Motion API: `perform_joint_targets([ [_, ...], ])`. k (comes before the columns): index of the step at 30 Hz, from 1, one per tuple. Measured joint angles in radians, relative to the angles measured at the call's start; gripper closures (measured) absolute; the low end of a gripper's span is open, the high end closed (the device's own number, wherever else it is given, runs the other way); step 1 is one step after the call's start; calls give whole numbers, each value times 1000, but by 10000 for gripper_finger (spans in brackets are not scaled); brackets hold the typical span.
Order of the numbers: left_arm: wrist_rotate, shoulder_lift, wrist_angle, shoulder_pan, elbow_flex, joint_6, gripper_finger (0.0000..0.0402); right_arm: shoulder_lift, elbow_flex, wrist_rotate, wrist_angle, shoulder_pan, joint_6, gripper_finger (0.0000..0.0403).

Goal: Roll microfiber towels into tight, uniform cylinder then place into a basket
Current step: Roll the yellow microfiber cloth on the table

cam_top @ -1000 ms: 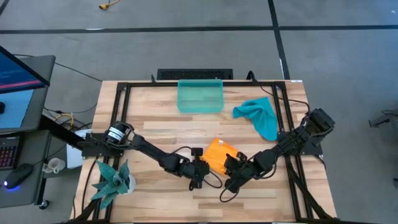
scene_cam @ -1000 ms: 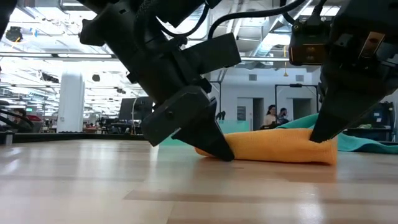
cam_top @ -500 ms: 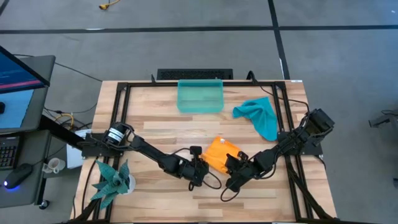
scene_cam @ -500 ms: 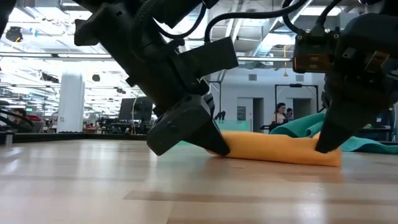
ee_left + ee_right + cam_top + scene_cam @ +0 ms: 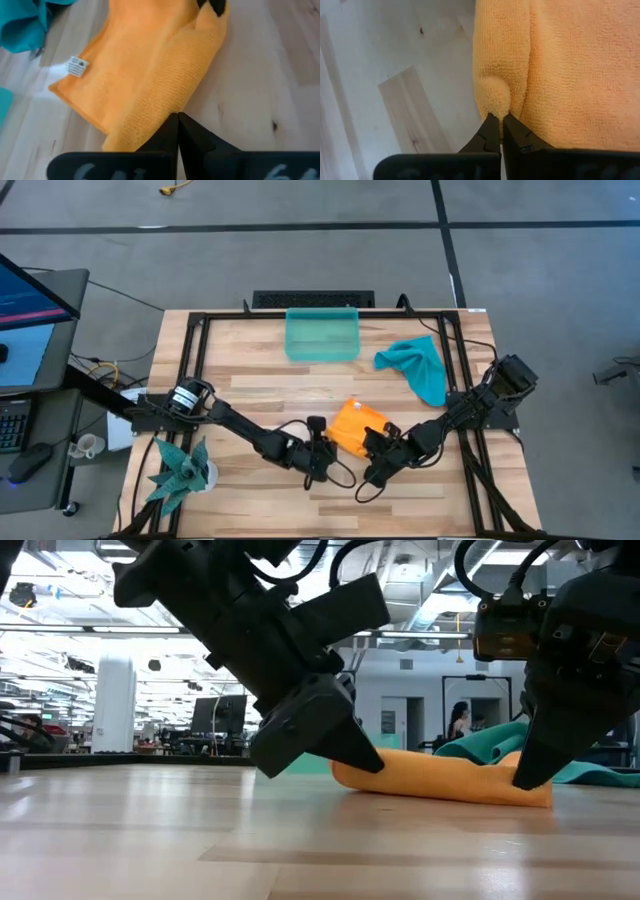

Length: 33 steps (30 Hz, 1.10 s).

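A: From above, where is everything?
B: The orange towel lies partly rolled on the table, near the front middle. The left gripper is at its left near corner, the right gripper at its right near corner. The teal towel lies crumpled well behind and to the right. The basket stands at the back middle, apart from both towels. A spiky plant sits at the front left corner.

A: And level with the table?
B: The orange towel reads as a low roll lying on the wood. The left gripper meets one end of it, the right gripper the other. The teal towel rises behind the roll. A person stands far off in the room.

A: The left wrist camera?
B: The left gripper has its fingers pressed together, tips at the rolled edge of the orange towel. I cannot tell whether any cloth is caught between them. A white label shows on the flat part, and a bit of the teal towel lies beyond.

A: The right wrist camera?
B: The right gripper has its fingers closed, pinching a small bulge of the orange towel at the fold's end.
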<state>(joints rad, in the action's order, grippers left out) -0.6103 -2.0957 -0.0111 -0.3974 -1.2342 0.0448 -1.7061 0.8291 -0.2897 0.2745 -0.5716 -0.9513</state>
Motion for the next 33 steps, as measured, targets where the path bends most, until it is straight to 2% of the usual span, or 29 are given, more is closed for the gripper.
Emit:
perform_joint_targets([
  [8, -22, 9, 3, -14, 0, -47, 401, 0, 0, 0, 3, -2, -2, 391],
  [13, -101, 76, 50, -46, 0, -66, 401, 0, 0, 0, 13, -12, 3, 391],
  [18, -105, 139, 105, -65, -1, -54, 401, 0, 0, 0, 26, -33, 16, 391],
  [25, 6, 147, 110, -68, -1, -79, 386, 0, 2, -3, 50, -90, 110, 391],
  [33, 129, 143, 106, -63, -1, 2, 300, 0, 1, -4, 46, -155, 123, 390],
])
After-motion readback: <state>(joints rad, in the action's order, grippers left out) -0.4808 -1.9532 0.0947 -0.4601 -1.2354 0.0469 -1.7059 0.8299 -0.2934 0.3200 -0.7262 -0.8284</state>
